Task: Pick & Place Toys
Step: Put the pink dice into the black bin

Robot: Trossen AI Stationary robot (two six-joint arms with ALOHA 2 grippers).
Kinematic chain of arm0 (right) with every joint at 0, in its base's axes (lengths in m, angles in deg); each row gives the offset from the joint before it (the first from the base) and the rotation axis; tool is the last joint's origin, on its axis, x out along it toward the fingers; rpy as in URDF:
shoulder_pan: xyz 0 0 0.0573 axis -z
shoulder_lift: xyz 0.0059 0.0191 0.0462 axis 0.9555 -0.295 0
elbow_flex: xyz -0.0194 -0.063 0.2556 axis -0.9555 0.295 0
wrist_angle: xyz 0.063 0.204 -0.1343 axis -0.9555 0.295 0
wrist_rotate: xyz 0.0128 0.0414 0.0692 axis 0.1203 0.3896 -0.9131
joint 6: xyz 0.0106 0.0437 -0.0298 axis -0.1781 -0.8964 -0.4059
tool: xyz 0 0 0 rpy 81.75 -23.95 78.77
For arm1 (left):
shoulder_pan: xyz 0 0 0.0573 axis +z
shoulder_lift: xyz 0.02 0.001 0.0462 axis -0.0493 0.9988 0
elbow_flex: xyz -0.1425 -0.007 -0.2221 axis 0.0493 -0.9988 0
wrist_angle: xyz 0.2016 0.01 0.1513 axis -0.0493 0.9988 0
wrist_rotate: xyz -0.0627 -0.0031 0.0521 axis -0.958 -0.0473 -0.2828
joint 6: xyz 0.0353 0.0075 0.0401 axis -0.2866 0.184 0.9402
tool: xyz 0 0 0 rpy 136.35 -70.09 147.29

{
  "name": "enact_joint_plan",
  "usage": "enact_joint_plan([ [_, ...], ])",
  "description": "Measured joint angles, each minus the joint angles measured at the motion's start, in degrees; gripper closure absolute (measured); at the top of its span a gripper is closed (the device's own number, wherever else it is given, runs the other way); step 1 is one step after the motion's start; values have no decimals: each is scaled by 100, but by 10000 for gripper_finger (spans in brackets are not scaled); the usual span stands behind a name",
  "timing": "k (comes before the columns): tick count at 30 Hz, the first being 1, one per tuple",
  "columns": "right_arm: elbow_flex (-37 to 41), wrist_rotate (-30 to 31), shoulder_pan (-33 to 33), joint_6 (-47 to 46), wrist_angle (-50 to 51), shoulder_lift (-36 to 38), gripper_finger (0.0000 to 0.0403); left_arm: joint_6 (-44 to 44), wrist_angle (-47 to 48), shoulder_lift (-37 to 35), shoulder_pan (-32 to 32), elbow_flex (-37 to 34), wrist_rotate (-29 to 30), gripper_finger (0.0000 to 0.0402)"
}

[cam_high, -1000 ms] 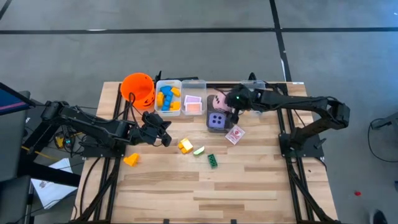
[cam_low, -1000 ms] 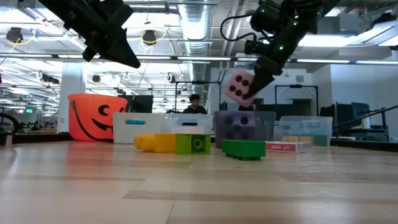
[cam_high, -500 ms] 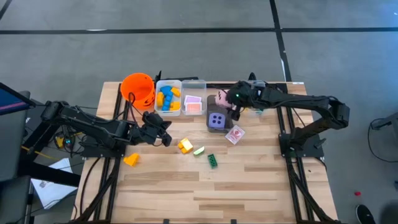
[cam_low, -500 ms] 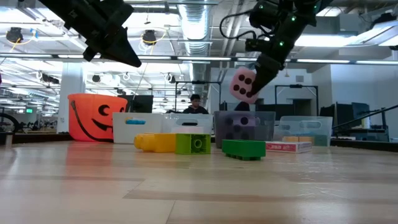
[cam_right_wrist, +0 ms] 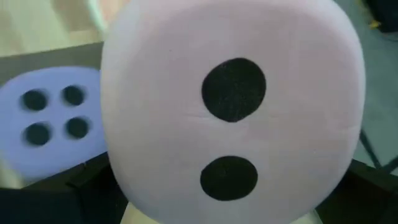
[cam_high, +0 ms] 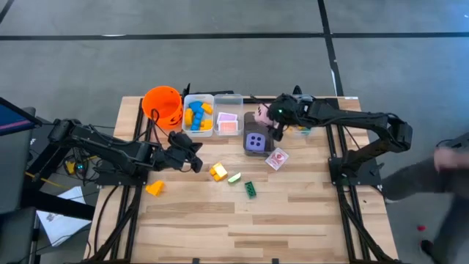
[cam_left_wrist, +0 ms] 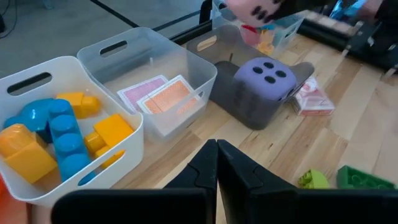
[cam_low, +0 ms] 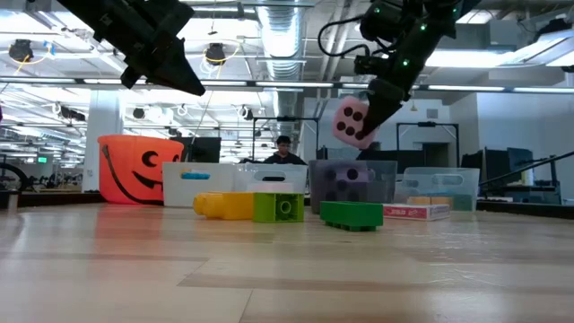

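- High view: right pincer (cam_high: pixel 270 122) is near the desk's (cam_high: pixel 293 220) far edge, clamped on the pink die (cam_high: pixel 261 117), just above the dark bin (cam_high: pixel 256 150) that holds the purple die (cam_high: pixel 256 142). Left pincer (cam_high: pixel 192 163) waits mid-desk toward the left edge, fingers together, empty.
- Same view: loose toys are mid-desk: yellow block (cam_high: pixel 218 171), green block (cam_high: pixel 250 189), orange block (cam_high: pixel 154 188). Cards (cam_high: pixel 276 158) lie just beside the dark bin.
- Low view: pink die (cam_low: pixel 352 123) hangs clear of the bin rim (cam_low: pixel 354 165), held from above, jaws at full spread around it.
- Left wrist view: clear bins hold blue and yellow blocks (cam_left_wrist: pixel 59 134) and cards (cam_left_wrist: pixel 163 94); the purple die (cam_left_wrist: pixel 266 79) fills much of its bin.
- Right wrist view: pink die (cam_right_wrist: pixel 230 112) fills the frame, purple die (cam_right_wrist: pixel 53 115) beside and below.
- Advice: centre the die over the bin's free space, lower before release; a soft die dropped onto the purple one may roll out.
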Motion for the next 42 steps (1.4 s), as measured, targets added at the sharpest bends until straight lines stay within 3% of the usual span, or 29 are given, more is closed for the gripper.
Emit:
enact_joint_plan([
  [5,0,16,-52,-335,-277,2,3,151,-736,60,36,0,7,402],
  [8,0,-27,-210,-569,-316,4,3,990,-1801,373,326,1,-209,402],
  [14,0,-762,-562,-534,-356,2,3,2403,-4709,1715,1497,41,-2032,402],
  [16,0,-776,-660,-483,-363,2,3,2441,-5147,2083,1861,172,-2493,402],
  [21,0,-766,-738,-454,-381,2,3,2148,-5243,2753,2434,809,-3127,402],
  [30,0,-747,-531,-438,-401,2,3,2175,-5240,3745,2519,2061,-4030,402],
  [37,4,-727,-456,-438,-359,2,3,2183,-5256,4332,2517,2660,-4150,402],
  [42,11,-705,-454,-436,-365,-3,3,2187,-5147,4407,2515,2694,-4166,402],
])
